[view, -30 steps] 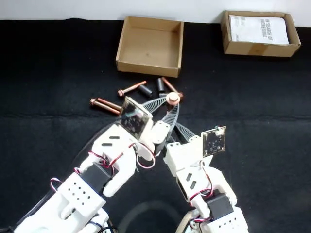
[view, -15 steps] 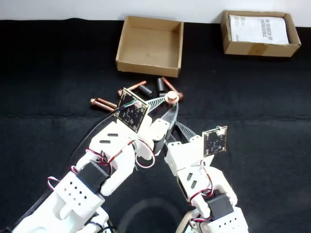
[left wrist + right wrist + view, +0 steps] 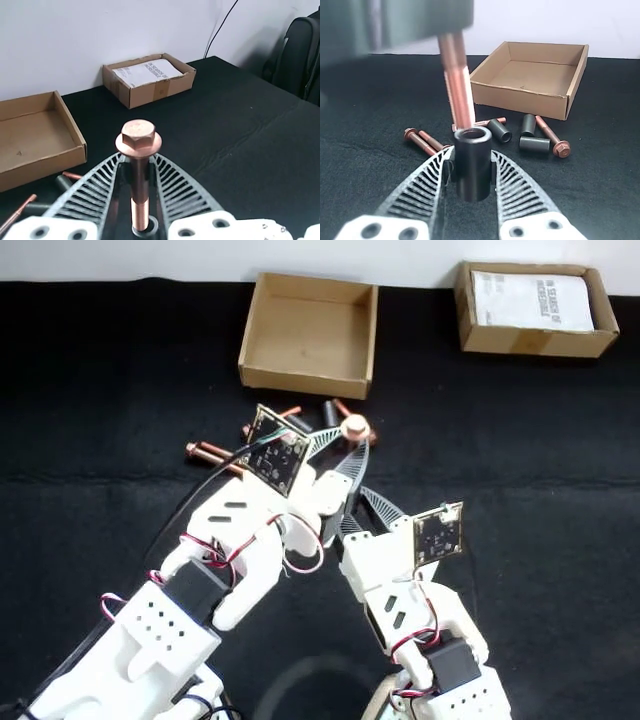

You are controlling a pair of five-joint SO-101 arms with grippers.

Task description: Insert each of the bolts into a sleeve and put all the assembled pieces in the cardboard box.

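My left fingers are clenched on a copper bolt, gripping its shank just under the hex head. The bolt stands upright, head on top. My right fingers are clamped around a black sleeve, which they hold upright with its open mouth facing up. The bolt's lower end sits right at that mouth. From my left wrist the tip looks ringed by the sleeve's rim, but I cannot tell how deep it reaches. In the high view both my arms meet above the middle of the black worktop, the bolt's head just in front of the box.

The box sits open at the far side of the worktop. In front of it lie loose bolts and three loose sleeves on their sides, close together. One of these bolts rests just beside the sleeves, and two lie side by side off to one side. A second box with printed paper in it stands well apart, at the far corner.
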